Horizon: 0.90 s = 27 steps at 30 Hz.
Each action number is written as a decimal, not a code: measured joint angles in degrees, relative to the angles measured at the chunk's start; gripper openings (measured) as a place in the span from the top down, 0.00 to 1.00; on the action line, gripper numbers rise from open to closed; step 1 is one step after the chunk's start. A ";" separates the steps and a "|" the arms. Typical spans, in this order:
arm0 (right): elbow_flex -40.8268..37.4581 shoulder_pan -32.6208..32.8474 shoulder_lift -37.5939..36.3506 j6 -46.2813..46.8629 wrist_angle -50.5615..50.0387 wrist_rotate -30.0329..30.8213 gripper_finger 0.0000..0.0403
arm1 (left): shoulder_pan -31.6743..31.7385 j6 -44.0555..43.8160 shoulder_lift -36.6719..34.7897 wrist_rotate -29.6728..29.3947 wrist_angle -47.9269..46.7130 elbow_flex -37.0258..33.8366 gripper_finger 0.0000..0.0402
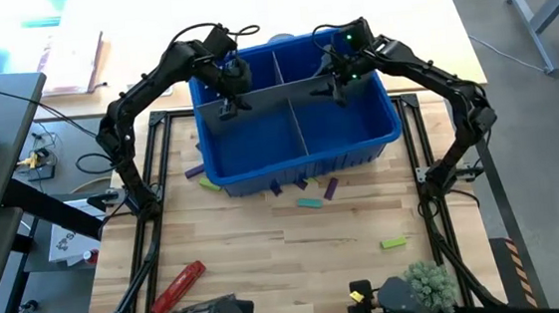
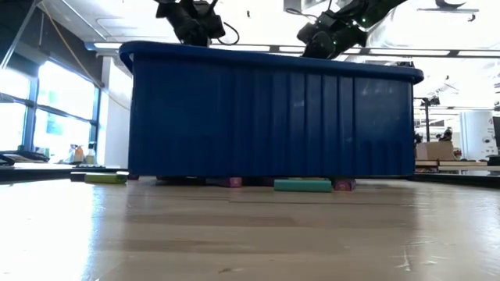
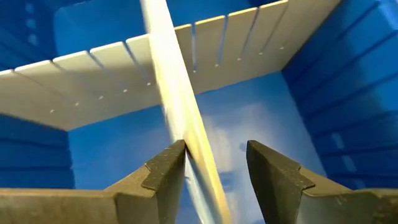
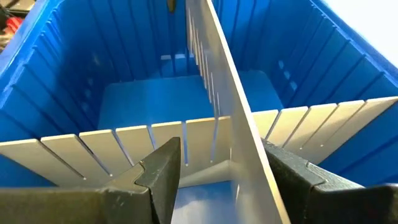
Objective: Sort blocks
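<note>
Both grippers, left (image 3: pixel 214 165) and right (image 4: pixel 227 171), hung inside the blue bin (image 1: pixel 358 135) with fingers apart around its grey divider walls (image 1: pixel 292 125), while blocks (image 1: pixel 309 203) lay outside, well away from them.

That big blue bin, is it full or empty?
Empty, as far as visible: the blue bin shows bare floors between its grey dividers. Blocks lie outside on the table.

Small bar-shaped blocks lie flat on the bench, mid-bench: purple ones (image 1: pixel 330 187) and a teal one (image 1: pixel 309 203) close together, a lime one (image 1: pixel 209 182) toward the left edge. Another lime block (image 1: pixel 393 242) lies apart, nearer the right edge.
</note>
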 joint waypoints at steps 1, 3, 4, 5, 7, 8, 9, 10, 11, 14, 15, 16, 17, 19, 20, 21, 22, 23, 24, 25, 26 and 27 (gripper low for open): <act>0.00 0.00 -0.01 0.00 -0.22 -0.19 0.55 | 0.02 0.20 0.00 1.01 -0.24 0.00 0.62; 0.00 -0.02 -0.10 -0.02 -0.67 -0.63 0.55 | 0.03 0.51 0.00 3.22 -0.58 0.00 0.62; 0.00 -0.02 -0.12 -0.04 -0.75 -0.79 0.55 | 0.03 0.51 0.00 4.26 -0.62 0.00 0.62; 0.00 -0.02 -0.12 -0.59 -0.84 -0.95 0.55 | 0.03 0.53 0.00 4.92 -0.64 0.00 0.62; 0.00 -0.02 -0.12 -1.53 -0.96 -1.50 0.55 | -0.03 0.57 0.00 5.08 -0.62 0.00 0.62; 0.00 -0.02 -0.12 -1.76 -1.06 -2.07 0.55 | -0.03 0.62 0.00 5.09 -0.62 0.00 0.62; -0.02 -0.04 -0.12 -2.11 -1.11 -2.85 0.55 | -0.03 0.80 0.00 5.26 -0.62 0.00 0.62; -0.02 -0.07 -0.10 -2.43 -1.14 -3.40 0.55 | -0.02 1.20 0.00 5.79 -0.62 0.00 0.62; -0.02 -0.07 -0.10 -2.63 -1.13 -3.21 0.55 | 0.00 1.69 0.00 6.67 -0.61 0.00 0.62; -0.02 0.07 0.48 -3.63 0.37 0.33 0.56 | -0.03 2.40 0.28 7.61 0.90 -0.07 0.62; 0.01 0.11 0.85 -3.53 1.08 0.68 0.56 | -0.08 2.10 0.51 7.61 2.06 -0.07 0.62; 0.05 0.13 1.11 -3.23 1.27 0.52 0.56 | -0.08 1.08 0.93 7.67 2.80 -0.02 0.62; 0.09 0.15 1.24 -2.82 0.67 -0.20 0.56 | -0.14 -0.03 1.31 7.89 3.14 0.00 0.62; 0.09 0.11 0.99 -2.92 -2.39 -2.83 0.56 | -0.63 -0.84 1.62 8.05 1.75 -0.04 0.62; 0.09 0.04 0.85 -3.52 -3.48 -3.98 0.56 | -1.12 -0.21 1.58 7.78 1.27 -0.04 0.62; 0.07 -0.01 0.88 -4.33 -3.78 -5.50 0.56 | -1.46 0.65 1.49 7.63 0.98 -0.04 0.62; -0.05 -0.04 0.95 -4.56 -3.64 -6.57 0.56 | -1.56 1.20 1.49 7.78 0.87 -0.04 0.62; -0.10 -0.07 1.04 -4.34 -3.20 -6.60 0.56 | -1.57 0.83 1.49 7.78 1.28 -0.05 0.62; -0.13 -0.06 1.09 -3.78 -2.71 -6.16 0.56 | -1.62 -0.06 1.49 8.01 1.81 -0.08 0.62; -0.13 -0.04 1.13 -3.28 -2.58 -5.55 0.56 | -1.68 -0.52 1.49 8.13 2.23 -0.09 0.62; -0.13 0.01 1.13 -3.03 -2.65 -5.39 0.56 | -1.80 -0.48 1.49 8.09 2.18 -0.09 0.62; -0.13 0.02 1.11 -3.01 -2.75 -5.42 0.56 | -1.89 -0.13 1.40 8.13 1.79 -0.09 0.62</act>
